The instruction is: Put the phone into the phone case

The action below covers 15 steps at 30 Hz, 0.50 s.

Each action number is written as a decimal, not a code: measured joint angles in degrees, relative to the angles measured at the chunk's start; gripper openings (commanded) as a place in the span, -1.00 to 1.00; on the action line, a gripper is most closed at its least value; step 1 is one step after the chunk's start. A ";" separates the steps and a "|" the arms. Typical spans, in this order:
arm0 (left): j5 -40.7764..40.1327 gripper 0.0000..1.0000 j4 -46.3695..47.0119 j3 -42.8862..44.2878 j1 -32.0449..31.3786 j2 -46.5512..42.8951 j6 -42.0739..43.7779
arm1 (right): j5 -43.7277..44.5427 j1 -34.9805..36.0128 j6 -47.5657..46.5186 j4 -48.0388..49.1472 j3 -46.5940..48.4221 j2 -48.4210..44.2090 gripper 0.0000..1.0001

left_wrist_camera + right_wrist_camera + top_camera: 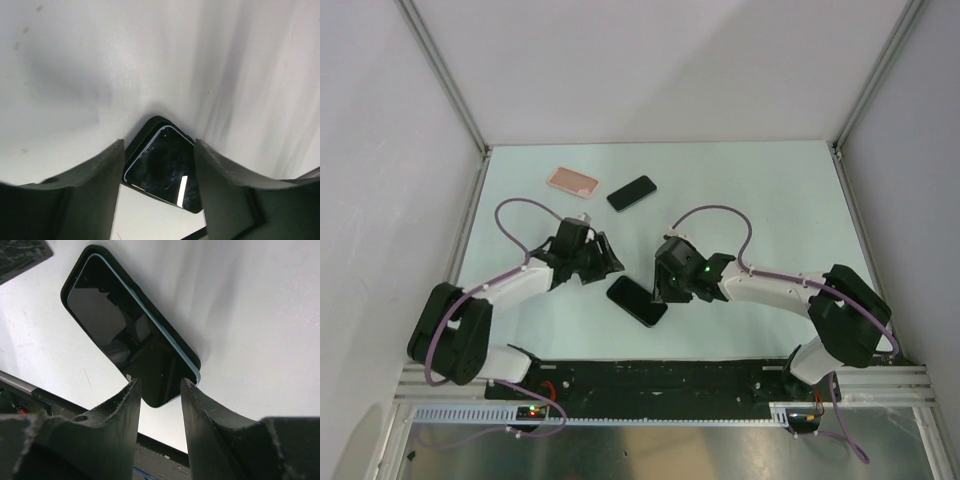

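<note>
The salmon-pink phone case (572,181) lies flat at the far left of the table. A black phone (636,300) with a pale blue edge and a black border lies flat between my two grippers; it also shows in the left wrist view (162,167) and the right wrist view (125,325). My left gripper (604,263) (159,145) is open, just left of the phone, with the phone's corner between its fingers. My right gripper (665,290) (160,382) is open at the phone's right end, its fingertips on either side of that end.
A second black slab (631,193) lies right of the pink case. A black rail (660,375) runs along the near table edge. White walls and metal frame posts enclose the table. A dark object (20,254) shows at the right wrist view's top-left corner.
</note>
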 measured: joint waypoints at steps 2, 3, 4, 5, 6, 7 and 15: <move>-1.66 -0.04 -1.29 -0.13 0.50 -1.79 -0.04 | 0.24 -0.57 -0.33 0.22 0.00 -0.31 -0.15; -2.62 -0.12 -1.92 -0.33 0.74 -2.73 -0.09 | 0.31 -0.76 -0.42 0.24 0.00 -0.39 -0.15; -3.56 -0.24 -2.34 -0.63 0.92 -3.48 -0.28 | 0.33 -0.87 -0.50 0.22 0.00 -0.46 -0.18; -4.87 -0.34 -3.10 -1.03 1.18 -4.37 -0.24 | 0.39 -0.94 -0.61 0.22 -0.02 -0.66 -0.23; -6.19 -0.46 -4.00 -1.42 1.51 -5.14 -0.28 | 0.48 -0.94 -0.63 0.22 -0.02 -0.87 -0.30; -7.48 -0.56 -5.07 -1.62 1.86 -5.53 -0.31 | 0.57 -0.94 -0.63 0.20 -0.09 -1.27 -0.34; -11.37 -1.00 -8.76 -1.62 2.12 -1.36 -0.13 | 1.42 0.24 0.48 0.72 -5.03 -6.12 -0.64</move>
